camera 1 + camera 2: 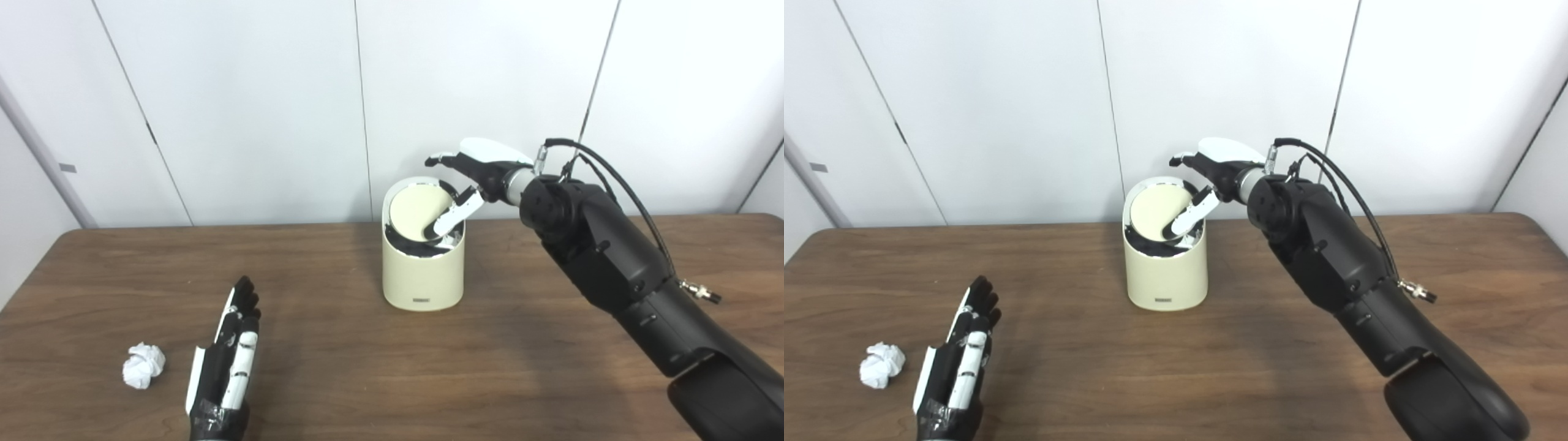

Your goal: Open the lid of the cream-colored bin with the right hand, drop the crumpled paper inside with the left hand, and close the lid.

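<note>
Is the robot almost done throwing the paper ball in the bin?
Not yet. The right hand is at the top of the cream-colored bin, with one finger pressing the round lid, which is tilted so a dark gap shows. The crumpled paper lies on the table beside the open left hand, not picked up. Left to do: grab the paper, drop it in, close the lid.

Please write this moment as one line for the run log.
right robot hand: at bin top, thumb pressing lid, tilted | left robot hand: open, beside paper, apart | paper: on table, not yet dropped
</note>
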`<action>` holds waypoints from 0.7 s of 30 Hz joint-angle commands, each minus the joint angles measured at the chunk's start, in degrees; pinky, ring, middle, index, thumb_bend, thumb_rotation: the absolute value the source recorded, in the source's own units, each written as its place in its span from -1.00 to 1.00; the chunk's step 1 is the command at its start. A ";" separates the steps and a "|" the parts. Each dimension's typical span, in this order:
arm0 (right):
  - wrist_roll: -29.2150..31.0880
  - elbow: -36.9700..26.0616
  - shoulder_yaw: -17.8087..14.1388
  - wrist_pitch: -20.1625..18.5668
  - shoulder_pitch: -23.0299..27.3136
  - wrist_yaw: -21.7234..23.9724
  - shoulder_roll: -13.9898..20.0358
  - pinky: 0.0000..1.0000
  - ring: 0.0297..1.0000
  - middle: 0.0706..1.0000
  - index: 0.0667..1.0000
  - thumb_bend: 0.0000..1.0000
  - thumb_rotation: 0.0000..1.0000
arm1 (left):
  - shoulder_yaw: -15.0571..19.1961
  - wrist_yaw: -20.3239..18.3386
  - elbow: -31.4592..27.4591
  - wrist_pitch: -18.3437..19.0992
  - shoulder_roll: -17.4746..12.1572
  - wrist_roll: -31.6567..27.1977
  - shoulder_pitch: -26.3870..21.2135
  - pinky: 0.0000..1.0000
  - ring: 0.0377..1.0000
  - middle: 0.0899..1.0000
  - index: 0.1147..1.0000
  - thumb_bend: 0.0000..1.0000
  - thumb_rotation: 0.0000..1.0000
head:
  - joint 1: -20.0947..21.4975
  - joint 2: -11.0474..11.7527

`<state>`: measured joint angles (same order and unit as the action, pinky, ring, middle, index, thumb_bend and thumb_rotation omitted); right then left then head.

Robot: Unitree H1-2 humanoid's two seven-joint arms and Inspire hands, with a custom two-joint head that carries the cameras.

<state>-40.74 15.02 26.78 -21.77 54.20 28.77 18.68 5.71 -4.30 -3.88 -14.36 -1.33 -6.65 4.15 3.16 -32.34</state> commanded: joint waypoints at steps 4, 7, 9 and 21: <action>-0.20 -0.50 -0.30 1.36 1.21 -0.66 0.42 1.00 0.90 0.86 0.81 0.70 -0.12 | -1.78 0.23 5.20 0.39 2.98 -0.92 4.31 1.00 1.00 1.00 1.00 -0.35 0.47 | 0.01 -0.07; 0.27 -0.83 -1.19 1.31 1.52 -1.34 0.27 0.96 0.87 0.86 0.81 0.70 -0.13 | -1.77 0.35 5.30 0.44 3.07 -0.84 4.30 1.00 1.00 1.00 1.00 -0.35 0.47 | -0.01 -0.09; 0.30 -1.21 -1.45 1.21 1.77 -1.38 0.34 0.92 0.86 0.86 0.82 0.68 -0.13 | -1.72 0.47 5.42 0.36 3.14 -0.76 4.26 1.00 1.00 1.00 1.00 -0.36 0.46 | 0.04 -0.07; 1.82 -4.26 -5.22 0.62 2.60 -2.23 0.43 0.76 0.81 0.84 0.80 0.65 -0.11 | -1.74 0.73 6.45 -0.02 3.19 -0.14 3.88 1.00 1.00 1.00 1.00 -0.31 0.42 | -0.05 0.10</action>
<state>-39.02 12.33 22.81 -21.80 53.73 28.42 18.64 5.70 -4.11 -3.87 -14.35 -1.18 -6.54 4.12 3.08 -32.17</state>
